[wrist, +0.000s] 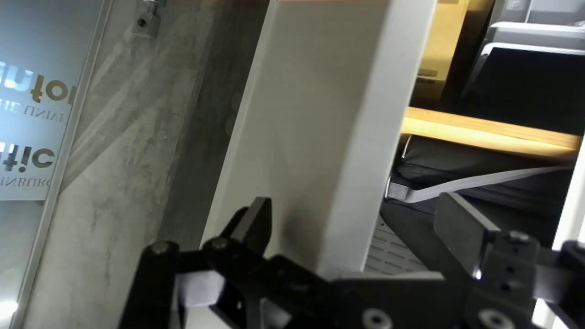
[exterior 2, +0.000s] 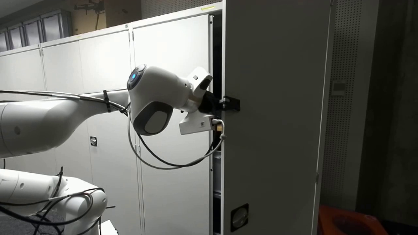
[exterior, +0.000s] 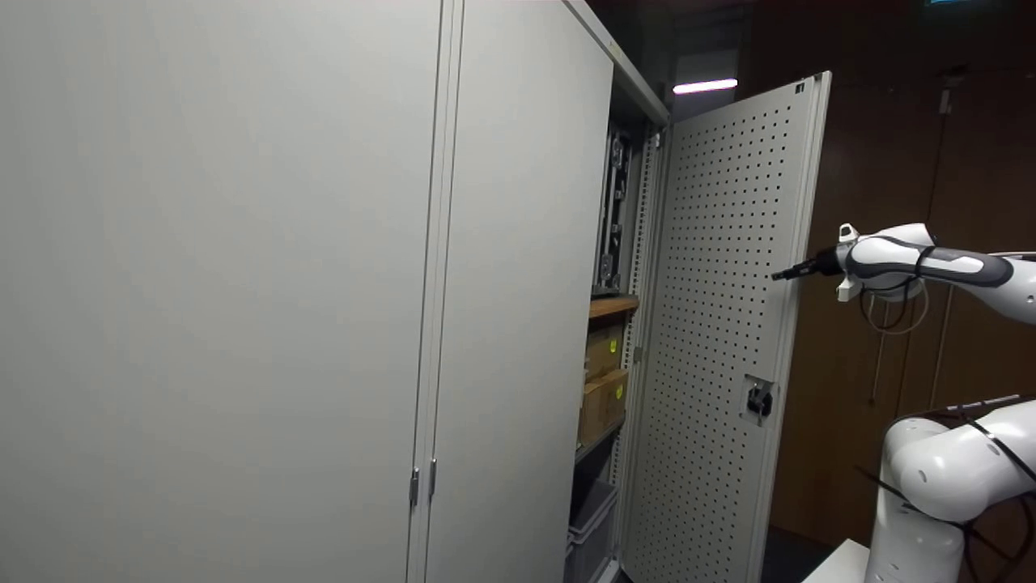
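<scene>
Cabinet door [wrist: 304, 114]: swung out; its long axis is upright in both exterior views and slants from about 1 o'clock to 7 o'clock in the wrist view.
Claw [wrist: 358, 214]: fingers [wrist: 466, 233] well apart, straddling the door's free edge [wrist: 377, 137]; whether either one touches it cannot be told.
Door from claw: right between the fingers, extending toward 12 o'clock in the wrist view.
Arm [exterior 2: 42, 127]: the only one, reaching in from 9 o'clock in an exterior view.
Outer face [exterior 2: 277, 137]: one finger lies in front of it, just past the free edge; the lock plate [exterior 2: 239, 217] sits well below, at 6 o'clock from the claw.
Inner face [exterior: 720, 235]: perforated; the fingertips show before it near the free edge, with the latch [exterior: 759, 401] between 6 and 7 o'clock from them.
Gap at 3 o'clock: in the wrist view, room shows between the edge and the finger on that side; beyond are a wooden shelf [wrist: 493, 131] and a grey strap [wrist: 480, 180].
Shut door [exterior: 518, 283]: at 9 o'clock from the claw, well apart, bordering the cabinet opening.
Cables [exterior 2: 176, 167]: loops hanging at about 7 o'clock from the claw, rising close to the door's edge.
</scene>
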